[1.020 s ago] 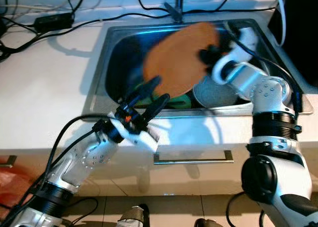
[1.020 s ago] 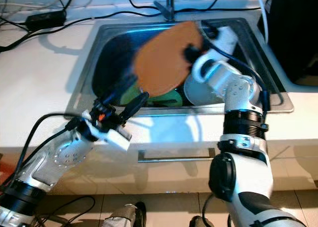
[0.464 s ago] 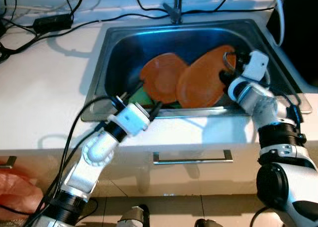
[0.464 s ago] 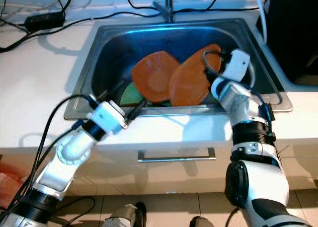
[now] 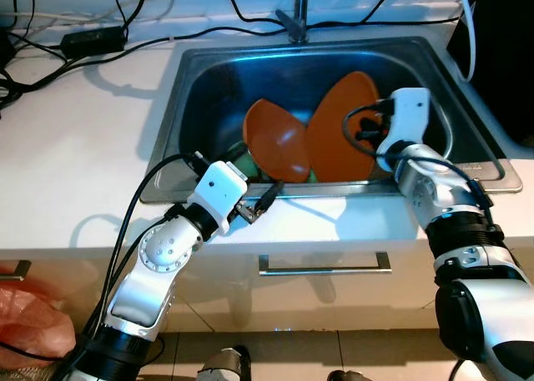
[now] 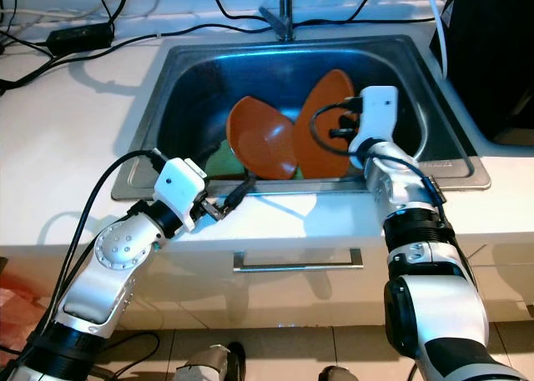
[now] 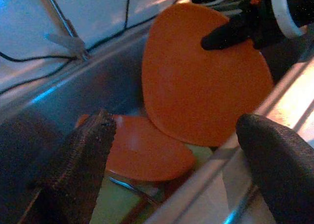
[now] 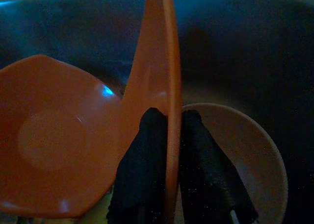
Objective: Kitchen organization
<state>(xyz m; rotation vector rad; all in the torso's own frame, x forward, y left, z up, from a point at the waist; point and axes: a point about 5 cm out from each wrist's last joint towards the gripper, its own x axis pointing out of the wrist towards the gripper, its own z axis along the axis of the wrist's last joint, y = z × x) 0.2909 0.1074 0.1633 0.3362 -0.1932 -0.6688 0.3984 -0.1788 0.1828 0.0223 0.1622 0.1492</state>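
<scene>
A large orange plate (image 5: pixel 338 127) stands on edge in the steel sink (image 5: pixel 213 81), and my right gripper (image 5: pixel 364 131) is shut on its rim. In the right wrist view the plate (image 8: pixel 164 62) runs edge-on between my two black fingers (image 8: pixel 142 160). A second orange dish (image 5: pixel 274 139) leans against it to the left, over a green item (image 5: pixel 242 160). A pale bowl (image 8: pixel 245 155) lies behind the held plate. My left gripper (image 5: pixel 260 199) hovers open over the sink's front rim, holding nothing, its fingers (image 7: pixel 73 160) spread wide toward the plates.
A faucet (image 5: pixel 298 14) stands at the back of the sink. Black cables and a power brick (image 5: pixel 92 39) lie on the white counter to the left. A drawer handle (image 5: pixel 324 264) sits below the sink, and a dark appliance (image 5: pixel 501 56) stands at the right.
My right gripper has lowered the orange plate from above the sink down into it, standing on edge. My left gripper has lowered at the front rim.
</scene>
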